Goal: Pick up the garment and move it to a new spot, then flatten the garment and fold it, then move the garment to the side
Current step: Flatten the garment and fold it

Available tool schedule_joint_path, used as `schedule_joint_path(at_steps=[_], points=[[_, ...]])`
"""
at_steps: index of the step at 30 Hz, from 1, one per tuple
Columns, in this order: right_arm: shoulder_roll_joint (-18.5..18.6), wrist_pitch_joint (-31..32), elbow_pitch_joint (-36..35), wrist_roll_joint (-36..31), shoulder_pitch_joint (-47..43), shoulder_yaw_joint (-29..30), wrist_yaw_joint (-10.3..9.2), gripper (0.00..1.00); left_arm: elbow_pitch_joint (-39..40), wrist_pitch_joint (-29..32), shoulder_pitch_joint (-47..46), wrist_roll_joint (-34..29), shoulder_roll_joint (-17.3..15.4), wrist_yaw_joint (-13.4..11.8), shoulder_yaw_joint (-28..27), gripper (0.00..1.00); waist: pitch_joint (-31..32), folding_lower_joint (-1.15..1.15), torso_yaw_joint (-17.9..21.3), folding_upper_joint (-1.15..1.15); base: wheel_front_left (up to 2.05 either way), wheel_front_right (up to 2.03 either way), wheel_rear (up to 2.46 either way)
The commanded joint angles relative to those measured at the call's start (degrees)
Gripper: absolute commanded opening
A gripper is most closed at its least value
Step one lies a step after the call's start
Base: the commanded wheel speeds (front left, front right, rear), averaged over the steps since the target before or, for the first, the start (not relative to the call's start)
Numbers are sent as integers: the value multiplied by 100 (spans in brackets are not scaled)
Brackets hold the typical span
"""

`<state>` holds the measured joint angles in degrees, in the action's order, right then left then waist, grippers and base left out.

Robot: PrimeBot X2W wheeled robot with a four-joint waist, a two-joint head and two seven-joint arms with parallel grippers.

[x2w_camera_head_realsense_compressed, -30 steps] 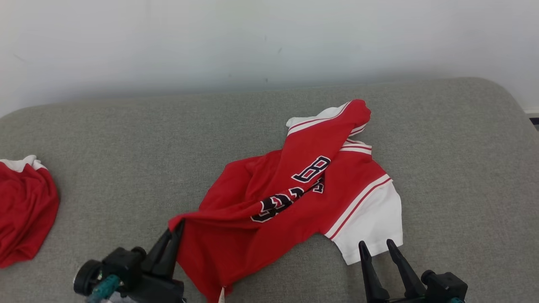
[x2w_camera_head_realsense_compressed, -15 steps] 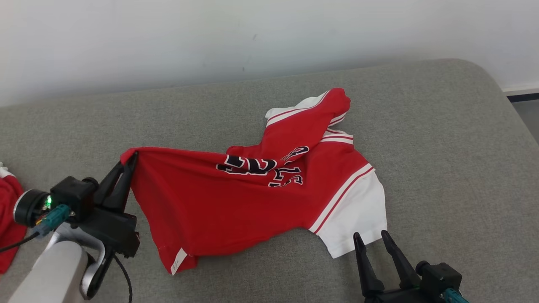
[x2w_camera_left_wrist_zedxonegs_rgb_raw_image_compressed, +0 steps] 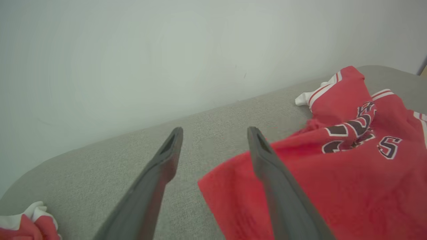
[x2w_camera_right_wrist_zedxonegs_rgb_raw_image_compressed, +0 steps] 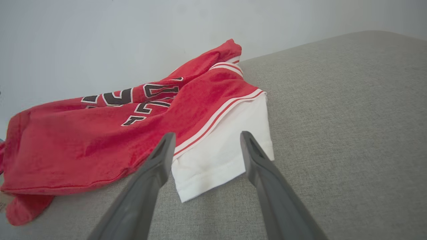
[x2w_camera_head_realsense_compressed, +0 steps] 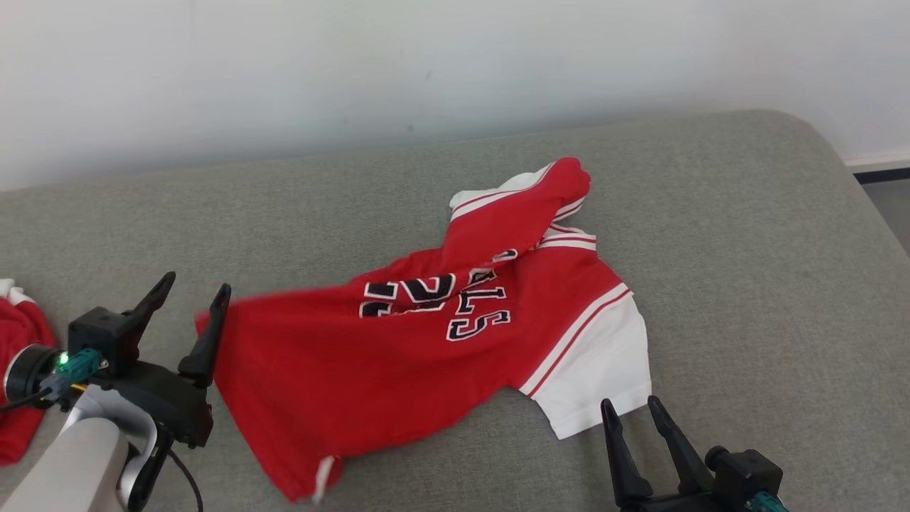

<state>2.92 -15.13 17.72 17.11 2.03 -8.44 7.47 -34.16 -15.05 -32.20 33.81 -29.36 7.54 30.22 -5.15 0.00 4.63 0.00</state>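
Fingers of the left gripper [x2w_camera_head_realsense_compressed: 190, 299] are standing wide apart, released, at the near left, with the blurred red corner of the garment [x2w_camera_head_realsense_compressed: 370, 363] lying just beside the right-hand one. At the near right, the right gripper [x2w_camera_head_realsense_compressed: 630, 407] is likewise gaping, pointing at the white sleeve [x2w_camera_head_realsense_compressed: 604, 363]. The garment is lying crumpled mid-cushion [x2w_camera_head_realsense_compressed: 746, 284], its dark, white-edged lettering showing "LLS" sideways. Another red garment [x2w_camera_head_realsense_compressed: 21, 370] is sitting at the left edge.
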Motion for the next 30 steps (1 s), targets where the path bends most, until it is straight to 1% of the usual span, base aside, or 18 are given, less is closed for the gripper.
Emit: schedule_joint_path(at_steps=[1, 5, 9, 13, 14, 17, 22, 27, 30], points=[[-7, -1, 10, -10, -65, 2, 4, 100, -8, -19, 66, 8, 5, -15, -28, 100, 29, 0, -67, 0, 0, 0, 0], [-7, -1, 2, 12, -97, 44, 4, 100, 51, -19, 323, 28, 67, -15, -148, 100, 72, 0, -232, 0, 0, 0, 0], [-7, -1, -4, 48, -120, 51, 4, 100, 340, -19, 670, -123, 219, -39, -636, 100, 97, 0, -366, 0, 0, 0, 0], [-7, -1, -39, 72, -169, 104, 4, 100, 869, -19, 1260, -384, 633, -136, -1163, 100, 87, 0, -461, 0, 0, 0, 0], [-7, -1, -41, 75, -184, 143, 4, 100, 999, -19, 1441, -472, 779, -153, -1250, 100, 88, 0, -476, 0, 0, 0, 0], [-5, -1, -57, 9, -200, 313, 4, 100, 1302, -19, 1983, -665, 1213, -164, -1457, 100, 92, 0, -489, 0, 0, 0, 0], [-8, -1, -43, -175, -207, 612, 4, 100, 1414, -19, 2684, -940, 1800, -107, -1652, 100, 136, 0, -501, 0, 0, 0, 0], [-9, -1, -14, -261, -236, 841, 4, 100, 1353, -19, 3088, -1170, 2151, -47, -1801, 100, 199, 0, -529, 0, 0, 0, 0], [-7, -1, 27, -298, -279, 934, 4, 100, 1284, -19, 3258, -1251, 2278, -17, -1809, 100, 234, 0, -549, 0, 0, 0, 0]])
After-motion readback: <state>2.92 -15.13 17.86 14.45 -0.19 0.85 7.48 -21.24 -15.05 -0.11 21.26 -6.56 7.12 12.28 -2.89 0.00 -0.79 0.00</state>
